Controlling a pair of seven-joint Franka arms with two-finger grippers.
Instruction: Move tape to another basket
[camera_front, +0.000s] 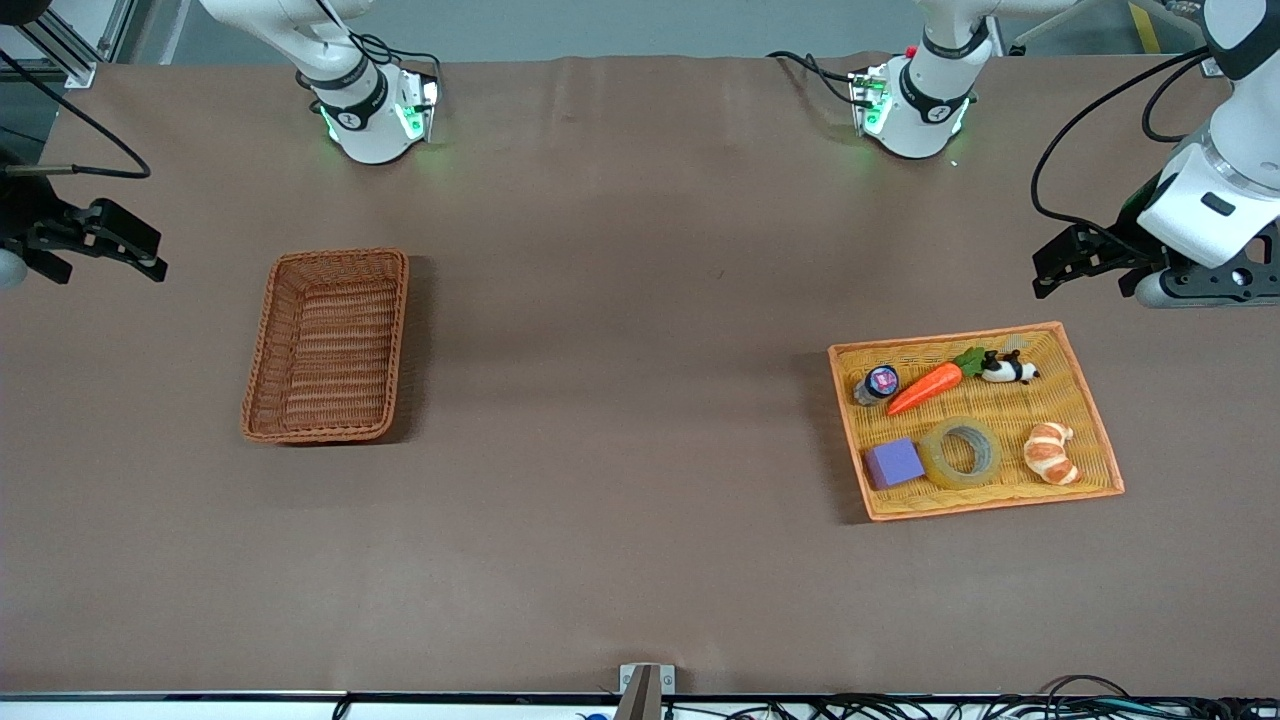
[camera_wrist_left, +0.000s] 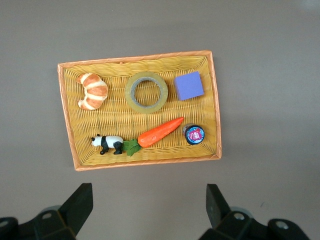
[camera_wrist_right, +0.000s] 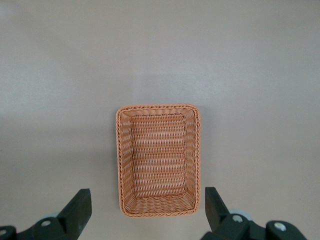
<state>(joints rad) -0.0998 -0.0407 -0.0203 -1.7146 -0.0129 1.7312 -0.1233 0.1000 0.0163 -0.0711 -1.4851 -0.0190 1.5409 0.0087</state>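
While both arms wait high at the ends of the tabletop (camera_front: 620, 300), the tape (camera_front: 961, 452) lies flat in the shallow yellow tray (camera_front: 1090, 420) toward the left arm's end. It sits between a purple block (camera_front: 893, 463) and a croissant (camera_front: 1052, 452), close to each but touching neither, in the row nearer the front camera. In the farther row of the tray lie a small round jar (camera_front: 880, 383), a carrot (camera_front: 925, 387) and a panda figure (camera_front: 1010, 370); the carrot's green top is just beside the panda.

The left tool (camera_front: 1062, 262) hangs over bare tabletop just off the tray's farther edge, at the left arm's end, its fingers (camera_wrist_left: 77, 205) spread wide and holding nothing. In the left wrist view the whole tray shows beyond the two black fingers.

The right tool (camera_front: 110, 245) hangs over bare tabletop at the right arm's end, well apart from the basket (camera_front: 327, 345), its fingers (camera_wrist_right: 77, 207) likewise spread and empty. The basket, deep and reddish-brown, stands with nothing in it, well apart from the tray.
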